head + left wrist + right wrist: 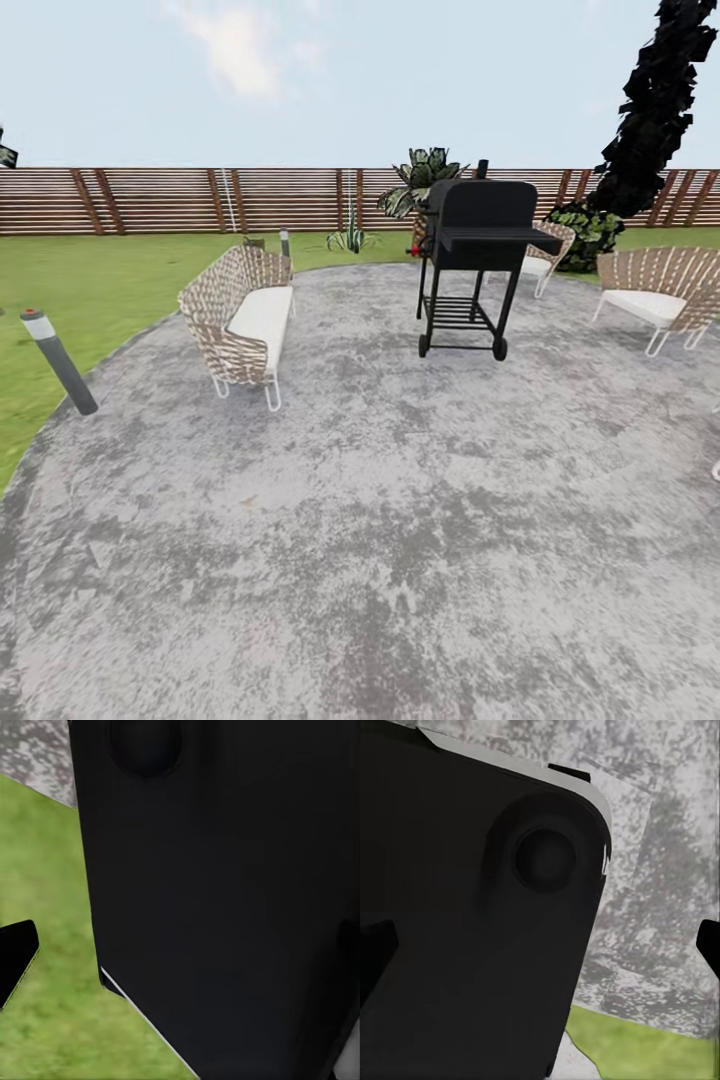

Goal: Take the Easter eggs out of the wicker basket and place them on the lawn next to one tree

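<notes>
1. Along the far left, the lawn (90, 290) borders a grey stone patio (400, 520).
2. Mid-patio stand a wicker bench (240, 320) and a black grill (478, 260).
3. Far right rises dark tree foliage (655, 110).
4. Whether either gripper is spread or closed, I cannot tell.

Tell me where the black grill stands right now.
In the head view the black grill stands on the grey stone patio, right of centre, between the wicker sofa on its left and a wicker chair on its right.

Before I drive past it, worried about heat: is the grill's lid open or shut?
Shut: the black grill on the patio has its lid down.
</notes>
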You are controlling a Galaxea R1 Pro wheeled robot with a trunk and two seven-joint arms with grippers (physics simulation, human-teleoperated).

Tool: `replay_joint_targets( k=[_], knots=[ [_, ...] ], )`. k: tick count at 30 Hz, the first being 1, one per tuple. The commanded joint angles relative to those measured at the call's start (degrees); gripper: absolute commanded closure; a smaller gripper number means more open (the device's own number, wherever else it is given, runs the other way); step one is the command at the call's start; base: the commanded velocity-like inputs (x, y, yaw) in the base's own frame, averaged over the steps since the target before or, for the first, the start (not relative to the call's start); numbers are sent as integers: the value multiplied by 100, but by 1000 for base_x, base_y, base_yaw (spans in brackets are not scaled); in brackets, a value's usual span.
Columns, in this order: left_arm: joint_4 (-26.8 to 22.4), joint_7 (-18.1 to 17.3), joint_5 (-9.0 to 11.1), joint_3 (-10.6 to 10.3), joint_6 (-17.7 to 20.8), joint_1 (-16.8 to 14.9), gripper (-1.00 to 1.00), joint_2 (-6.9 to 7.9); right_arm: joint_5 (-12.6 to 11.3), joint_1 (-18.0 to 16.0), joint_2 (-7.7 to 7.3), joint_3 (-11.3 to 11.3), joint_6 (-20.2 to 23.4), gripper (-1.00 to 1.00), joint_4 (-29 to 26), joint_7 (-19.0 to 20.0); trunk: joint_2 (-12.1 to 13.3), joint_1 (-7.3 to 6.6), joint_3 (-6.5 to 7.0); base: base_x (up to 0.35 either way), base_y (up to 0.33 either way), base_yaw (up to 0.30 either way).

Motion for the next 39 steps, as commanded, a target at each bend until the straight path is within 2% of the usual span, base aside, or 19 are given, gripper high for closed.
replay_joint_targets(
  k=[1, 34, 39],
  knots=[
    [-4, -6, 1, -1, -2, -1, -100, -5, 31, -3, -10, 3, -16, -100, 9, -3, -2, 3, -5, 339, 0, 0],
    [2, -6, 7, 8, -6, -1, -100, -9, 57, -3, -25, 14, -17, -100, 59, 20, -2, 3, -5, 339, 0, 26],
    [2, -6, 9, 8, -6, -2, -100, -9, 179, -3, -18, 21, -12, -100, 65, 26, -2, 3, -5, 339, 0, 0]
  ],
)
